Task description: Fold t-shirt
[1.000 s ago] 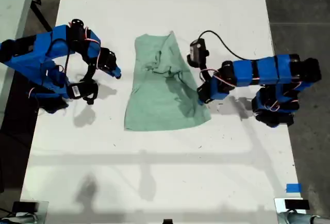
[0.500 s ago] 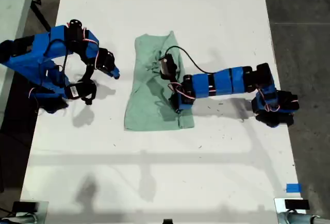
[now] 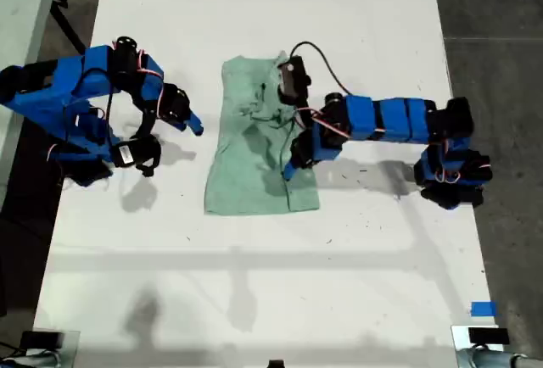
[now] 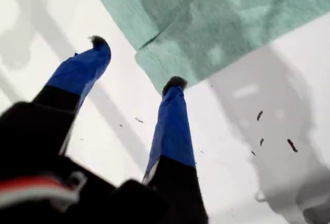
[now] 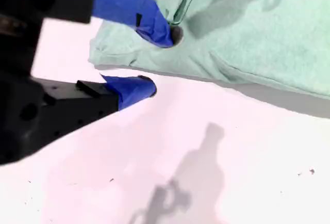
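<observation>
T-shirt (image 3: 254, 173): pale mint cloth lying flat mid-table between the two arms. Its side toward the exterior view's right is doubled over into a narrower panel, and the collar end lies far.
Handling: judged light, limp and prone to rumpling. It will sag from any single pinch, so it is best taken at a hem corner or a folded edge, through both layers.
My first gripper (image 4: 136, 61): jaws apart and empty, poised above the shirt's near corner on the exterior view's right.
My second gripper (image 5: 159, 61): jaws apart and holding nothing, at the shirt's edge on the exterior view's left, with one finger over the cloth.
Table (image 3: 254, 300): white and smooth; thin cloth may slide on it when dragged.
Stage: one lengthwise fold is laid; the opposite side remains unfolded.
</observation>
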